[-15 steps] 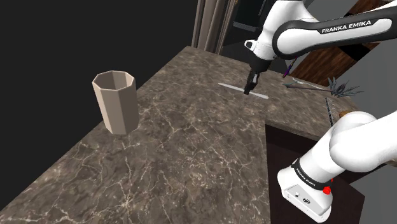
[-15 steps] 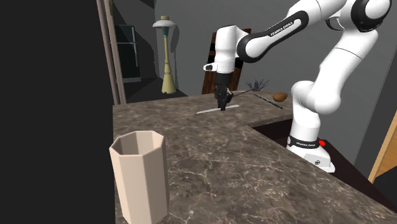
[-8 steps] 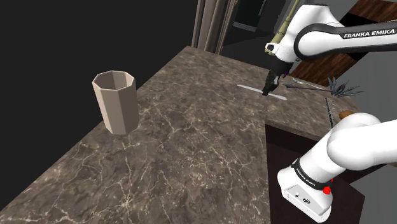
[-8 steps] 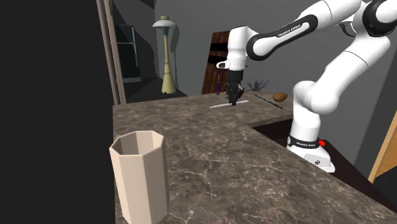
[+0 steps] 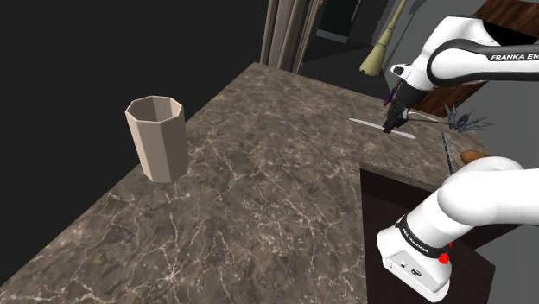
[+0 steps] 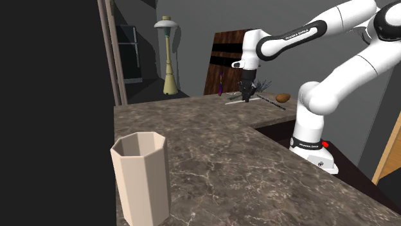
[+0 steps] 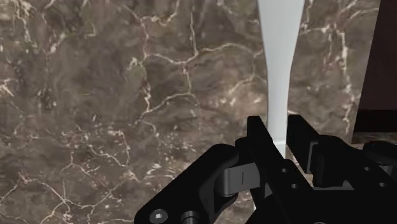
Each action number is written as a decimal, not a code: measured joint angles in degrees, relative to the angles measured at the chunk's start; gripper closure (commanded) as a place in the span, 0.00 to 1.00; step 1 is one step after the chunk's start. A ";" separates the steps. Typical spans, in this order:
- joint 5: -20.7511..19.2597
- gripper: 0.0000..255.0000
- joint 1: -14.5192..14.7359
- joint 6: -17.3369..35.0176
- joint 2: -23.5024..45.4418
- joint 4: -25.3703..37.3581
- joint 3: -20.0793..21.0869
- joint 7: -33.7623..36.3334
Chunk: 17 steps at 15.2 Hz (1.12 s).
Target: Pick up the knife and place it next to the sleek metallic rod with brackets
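A pale, flat knife (image 5: 370, 123) (image 6: 232, 103) (image 7: 278, 57) hangs level, low over the dark marble counter (image 5: 259, 190). My gripper (image 5: 393, 124) (image 6: 245, 98) (image 7: 277, 137) is shut on it, the black fingers (image 7: 257, 143) clasping its narrow part. A thin dark rod (image 5: 447, 152) (image 6: 272, 103) lies on the counter just beyond the gripper, toward the shoulder view's right. The knife sits close beside the rod's near end in the second exterior view.
A beige eight-sided cup (image 5: 157, 138) (image 6: 142, 176) stands far off on the counter. By the rod lie a spiky dark object (image 5: 464, 119) (image 6: 260, 85) and a brown oval thing (image 5: 472, 155) (image 6: 283, 97). The counter's edge drops off near the stand (image 5: 419, 259).
The gripper has carried the knife across the counter toward the shoulder view's right, nearer the rod and the spiky object. The cup has not moved.
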 measured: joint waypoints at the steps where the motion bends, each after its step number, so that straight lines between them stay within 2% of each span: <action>1: -0.78 1.00 -0.85 -0.70 -0.51 0.32 -0.98 -1.34; 9: -8.19 1.00 -7.92 -2.08 -1.14 2.78 -11.22 -13.42; 17: -10.80 1.00 -8.66 4.73 1.85 -1.01 -14.45 -13.84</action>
